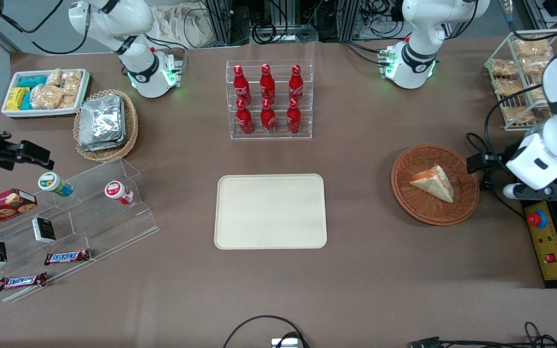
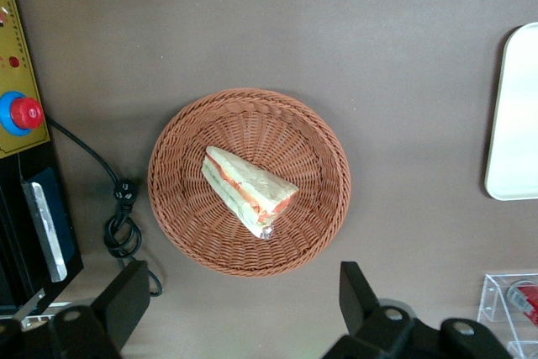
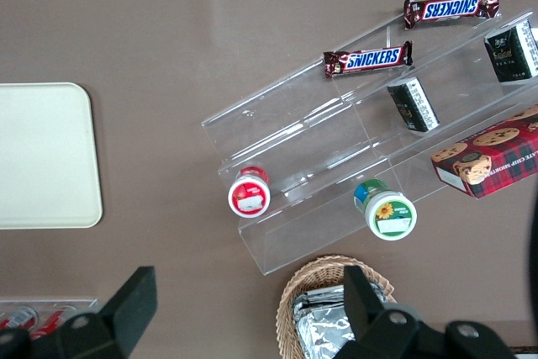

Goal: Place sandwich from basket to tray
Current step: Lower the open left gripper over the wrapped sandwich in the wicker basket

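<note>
The sandwich [image 1: 433,182] [image 2: 248,189], a wrapped pale wedge with orange-red and green filling, lies in the round reddish-brown wicker basket [image 1: 404,193] [image 2: 181,224]. My left gripper [image 1: 482,163] [image 2: 244,300] hovers high above the table just off the basket's rim, toward the working arm's end. It is open, its fingers [image 2: 126,300] are spread wide, and nothing is between them. The cream tray [image 1: 270,211] [image 2: 513,124] lies flat in the middle of the table, a short way from the basket toward the parked arm's end.
A yellow control box with a red button [image 1: 547,241] [image 2: 17,111] and a coiled cable [image 2: 122,216] sit beside the basket. A clear rack of red bottles [image 1: 269,99] stands farther from the front camera than the tray. A wire rack of bagged snacks [image 1: 520,72] is nearby.
</note>
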